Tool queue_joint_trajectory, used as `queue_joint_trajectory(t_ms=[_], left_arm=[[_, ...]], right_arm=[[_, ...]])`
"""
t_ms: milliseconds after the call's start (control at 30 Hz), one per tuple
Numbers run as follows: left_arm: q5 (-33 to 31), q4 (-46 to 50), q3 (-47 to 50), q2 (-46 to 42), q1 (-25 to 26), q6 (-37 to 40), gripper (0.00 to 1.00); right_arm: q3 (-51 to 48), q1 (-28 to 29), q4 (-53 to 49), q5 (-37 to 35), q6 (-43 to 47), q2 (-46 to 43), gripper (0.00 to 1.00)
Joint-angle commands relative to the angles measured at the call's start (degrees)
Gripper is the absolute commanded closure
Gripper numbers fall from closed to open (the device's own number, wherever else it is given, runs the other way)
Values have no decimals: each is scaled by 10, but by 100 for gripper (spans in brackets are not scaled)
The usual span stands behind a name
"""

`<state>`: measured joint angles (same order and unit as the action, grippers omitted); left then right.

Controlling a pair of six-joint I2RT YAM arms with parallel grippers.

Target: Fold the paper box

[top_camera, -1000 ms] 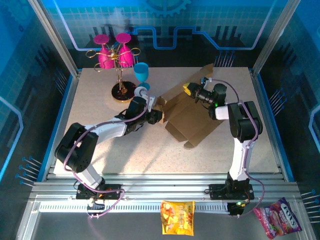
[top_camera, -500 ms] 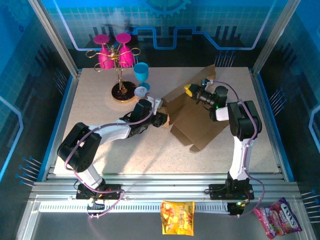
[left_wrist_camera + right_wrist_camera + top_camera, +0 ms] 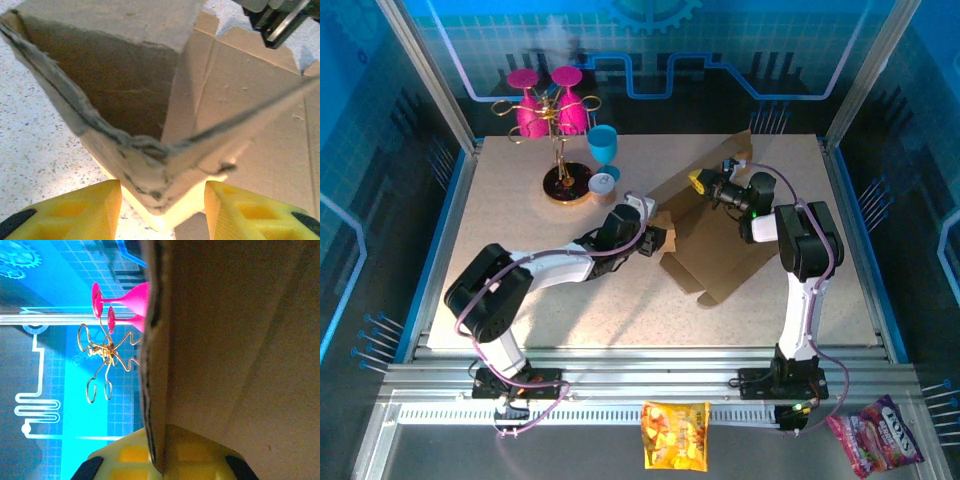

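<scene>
Overhead, the right end effector pinches a flap of the paper box; the left end effector straddles a corner, fingers apart.

Top camera: fixed, high behind the arm bases, facing forward and down. Far enough off to take in the whole table and the blue back wall.

Left wrist camera: looks out along its own yellow fingers, very close on a corner of the paper box.

Right wrist camera: rolled sideways, hard against the box edge, facing the left side wall.

Shared with top view: box; pink glasses on wire rack.
</scene>
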<state>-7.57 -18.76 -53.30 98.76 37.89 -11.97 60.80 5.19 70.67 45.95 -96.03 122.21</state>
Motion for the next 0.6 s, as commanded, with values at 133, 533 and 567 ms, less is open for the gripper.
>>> queue_joint_trajectory(t_ms=[133,533,567], left_arm=[[-80,-6,-35,38,3,-14,52],[-146,13,-88,84,6,-37,53],[-164,25,-98,90,7,-38,53]], right_arm=[[-1,2,12,11,-6,-12,100],[-12,4,5,-9,-10,-23,100],[-15,6,4,-16,-13,-24,100]])
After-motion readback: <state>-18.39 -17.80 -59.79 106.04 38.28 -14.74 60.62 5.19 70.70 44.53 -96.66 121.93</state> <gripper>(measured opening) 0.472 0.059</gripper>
